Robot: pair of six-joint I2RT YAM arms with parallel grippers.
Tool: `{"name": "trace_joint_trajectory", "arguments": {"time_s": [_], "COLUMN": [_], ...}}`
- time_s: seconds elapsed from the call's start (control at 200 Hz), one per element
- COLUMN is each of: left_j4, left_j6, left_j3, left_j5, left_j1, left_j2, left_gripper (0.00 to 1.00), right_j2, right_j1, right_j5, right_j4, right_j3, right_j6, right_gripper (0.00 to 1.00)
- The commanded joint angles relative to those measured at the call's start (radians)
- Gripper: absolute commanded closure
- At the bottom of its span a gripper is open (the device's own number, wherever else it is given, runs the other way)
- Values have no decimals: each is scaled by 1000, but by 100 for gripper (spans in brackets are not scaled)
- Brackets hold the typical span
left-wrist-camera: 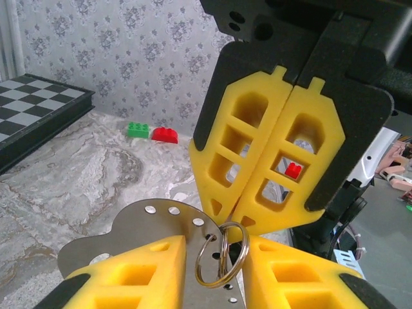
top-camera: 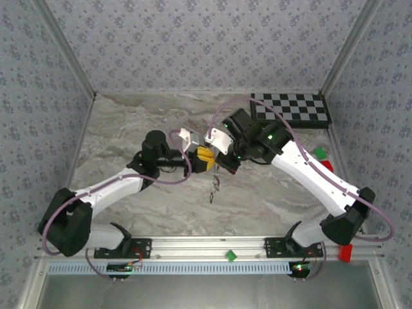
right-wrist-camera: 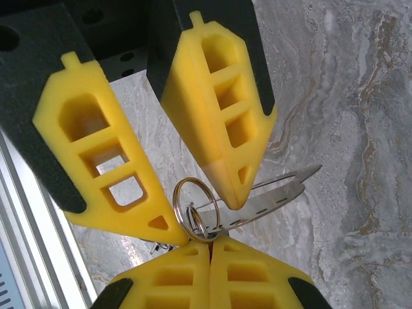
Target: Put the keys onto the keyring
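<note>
Twice over, bracketing the keyring point(left-wrist-camera: 222, 254), standing on edge above mid-bench point(top-camera: 129, 129). Pinching its rim with the right pincer point(left-wrist-camera: 226, 224), fingers pressed flat together. Flanking it with the left pincer point(right-wrist-camera: 207, 222), fingers standing apart either side of the ring; not yet squeezing it. Having a perforated steel strip point(right-wrist-camera: 270, 196) poking into the ring from the left pincer's side, long axis crossing the ring's plane. Showing the keys point(top-camera: 214, 187) just nearward of the ring from above, hanging in the air. Judging the next move as the left pincer closing on the ring and the right letting go, both arms equally near. Working over marbled bench, checkerboard point(top-camera: 291, 108) and toy bricks point(left-wrist-camera: 165, 135) well apart from the ring, leaving ample room.
</note>
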Motion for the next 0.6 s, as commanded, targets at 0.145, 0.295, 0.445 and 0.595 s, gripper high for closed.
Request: {"name": "trace_joint_trajectory", "arguments": {"time_s": [0.145,0.295,0.445,0.595], "left_j4": [-17,-20,-12,45], "left_j6": [30,26,23,-6], "left_j3": [46,56,51,32], "left_j5": [42,50,39,3], "left_j1": [-18,-23,-22,-22], "left_j2": [27,37,37,26], "left_gripper": [77,100,100,100], "right_j2": [-6,-15,-27,-59], "right_j1": [20,20,21,16], "right_j5": [-14,-21,-28,-21], "right_j4": [6,17,23,52], "right_j3": [28,23,9,-37], "right_j6": [-14,-14,-7,14], "right_gripper": [100,100,100,96]}}
